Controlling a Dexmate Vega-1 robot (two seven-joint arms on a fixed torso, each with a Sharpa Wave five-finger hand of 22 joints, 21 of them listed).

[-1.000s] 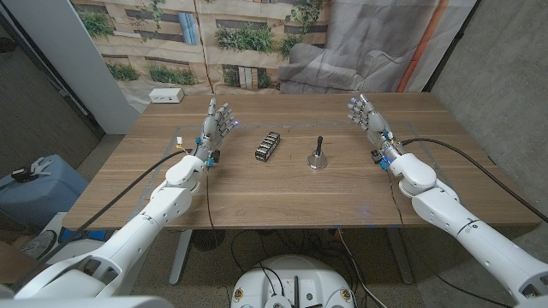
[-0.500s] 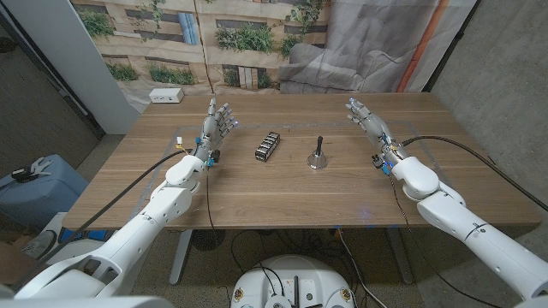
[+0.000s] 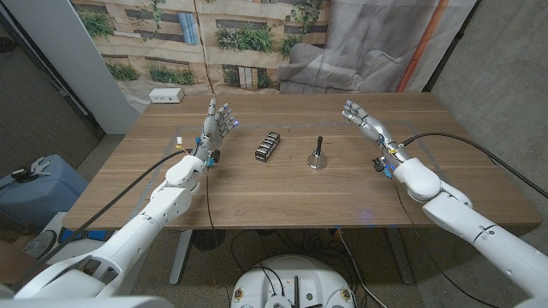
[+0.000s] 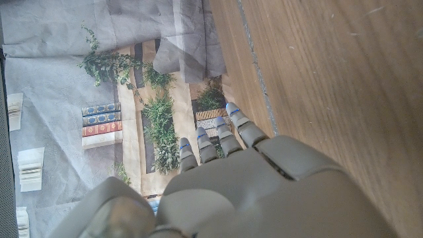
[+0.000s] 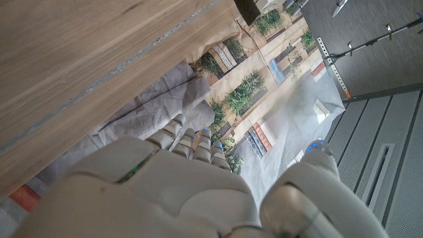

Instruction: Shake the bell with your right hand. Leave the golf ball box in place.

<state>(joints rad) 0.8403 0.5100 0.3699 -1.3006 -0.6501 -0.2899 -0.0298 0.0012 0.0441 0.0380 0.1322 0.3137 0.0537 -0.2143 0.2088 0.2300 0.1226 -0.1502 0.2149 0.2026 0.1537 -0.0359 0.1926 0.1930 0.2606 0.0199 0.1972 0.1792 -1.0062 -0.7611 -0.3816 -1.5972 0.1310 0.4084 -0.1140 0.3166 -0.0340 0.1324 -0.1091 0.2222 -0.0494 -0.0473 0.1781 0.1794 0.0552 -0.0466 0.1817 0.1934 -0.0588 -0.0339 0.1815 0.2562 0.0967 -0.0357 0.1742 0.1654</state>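
We found the bell [image 3: 318,156] untouched beside the golf ball box [image 3: 268,145]. Our right hand [image 3: 366,123] held nothing, fingers apart; shaking remained undone

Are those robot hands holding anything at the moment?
No. The left hand and right hand are open; the bell and golf ball box stand untouched between them.
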